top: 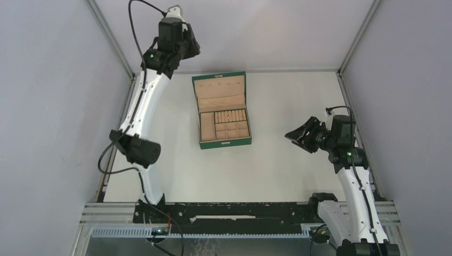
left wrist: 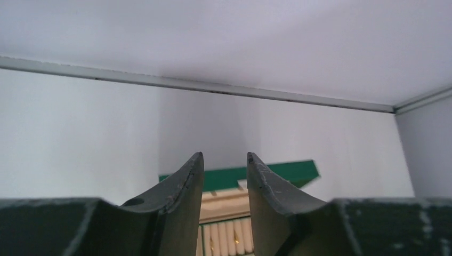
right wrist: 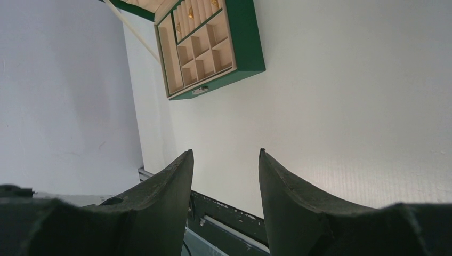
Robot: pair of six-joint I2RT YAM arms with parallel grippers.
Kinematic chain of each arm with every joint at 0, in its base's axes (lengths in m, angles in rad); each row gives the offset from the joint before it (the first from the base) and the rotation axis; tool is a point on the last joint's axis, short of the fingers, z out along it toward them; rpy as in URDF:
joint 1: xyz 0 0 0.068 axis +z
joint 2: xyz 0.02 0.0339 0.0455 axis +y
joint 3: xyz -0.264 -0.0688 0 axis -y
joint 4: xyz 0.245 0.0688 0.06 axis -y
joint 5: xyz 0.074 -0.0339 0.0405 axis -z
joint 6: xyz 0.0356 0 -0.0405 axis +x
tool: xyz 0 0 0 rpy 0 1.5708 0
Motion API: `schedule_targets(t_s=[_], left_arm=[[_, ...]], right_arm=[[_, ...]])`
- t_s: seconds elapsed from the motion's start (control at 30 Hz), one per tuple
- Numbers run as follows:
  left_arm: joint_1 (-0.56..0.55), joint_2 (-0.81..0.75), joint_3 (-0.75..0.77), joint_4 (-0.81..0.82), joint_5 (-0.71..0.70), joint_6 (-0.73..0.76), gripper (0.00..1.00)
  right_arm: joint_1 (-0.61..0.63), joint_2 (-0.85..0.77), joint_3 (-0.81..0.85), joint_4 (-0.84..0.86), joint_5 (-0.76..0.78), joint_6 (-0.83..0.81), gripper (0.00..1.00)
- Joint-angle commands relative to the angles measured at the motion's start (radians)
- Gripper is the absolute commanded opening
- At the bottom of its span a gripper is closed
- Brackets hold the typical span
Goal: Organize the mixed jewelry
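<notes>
Place: I take this for a robot test cell in a lab.
Walls: plain pale grey panels (top: 48, 106) close in 3 sides, joined by bare metal frame bars (top: 109, 37).
Work surface: I look down on 1 flat white table (top: 266, 170) filling the cell floor.
Machines: 2 white-and-black arms, the left arm (top: 141, 101) and the right arm (top: 357, 186), stand at a black rail (top: 240, 210) along the near edge.
Wiring: an exposed black cable (top: 131, 18) loops off the left arm, and a slotted cable duct (top: 213, 233) runs below the rail.
Cameras: each wrist gives me its own view.
</notes>
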Motion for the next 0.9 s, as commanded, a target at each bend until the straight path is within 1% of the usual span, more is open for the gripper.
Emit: schedule_targets(t_s=[0.0, 0.07, 0.2, 0.33, 0.4, 0.47, 0.6, 0.7, 0.77, 0.87], left_arm=[[0.094, 0.182, 0.098, -0.078, 0.178, -0.02, 0.43], [0.125, 0.221, 0.096, -0.048, 0.243, -0.021, 0.45], [0.15, 0.285, 0.092, -0.03, 0.307, 0.017, 0.46], [0.151, 0.287, 0.039, -0.062, 0.438, 0.059, 0.44], [0.143, 0.243, -0.048, -0.061, 0.493, 0.072, 0.43], [0.129, 0.177, -0.157, -0.058, 0.495, 0.085, 0.43], [0.102, -0.014, -0.451, 0.006, 0.526, 0.075, 0.43], [0.076, -0.123, -0.636, 0.04, 0.548, 0.063, 0.42], [0.061, -0.172, -0.72, 0.041, 0.572, 0.064, 0.42], [0.048, -0.246, -0.781, 0.019, 0.577, 0.072, 0.42]], right_arm=[[-0.004, -0.015, 0.012, 0.031, -0.011, -0.001, 0.57], [-0.004, -0.016, 0.012, 0.031, -0.016, 0.002, 0.57], [-0.004, -0.015, 0.012, 0.032, -0.028, 0.007, 0.57], [-0.004, -0.019, 0.013, 0.024, -0.023, 0.007, 0.57], [-0.004, -0.021, 0.012, 0.019, -0.019, 0.008, 0.57], [-0.004, -0.022, 0.012, 0.017, -0.017, 0.007, 0.57], [-0.003, -0.015, 0.012, 0.021, -0.013, 0.009, 0.57], [-0.003, -0.004, 0.012, 0.033, -0.014, 0.01, 0.57], [-0.002, 0.005, 0.012, 0.045, -0.016, 0.013, 0.57], [-0.001, 0.02, 0.013, 0.068, -0.025, 0.02, 0.57]])
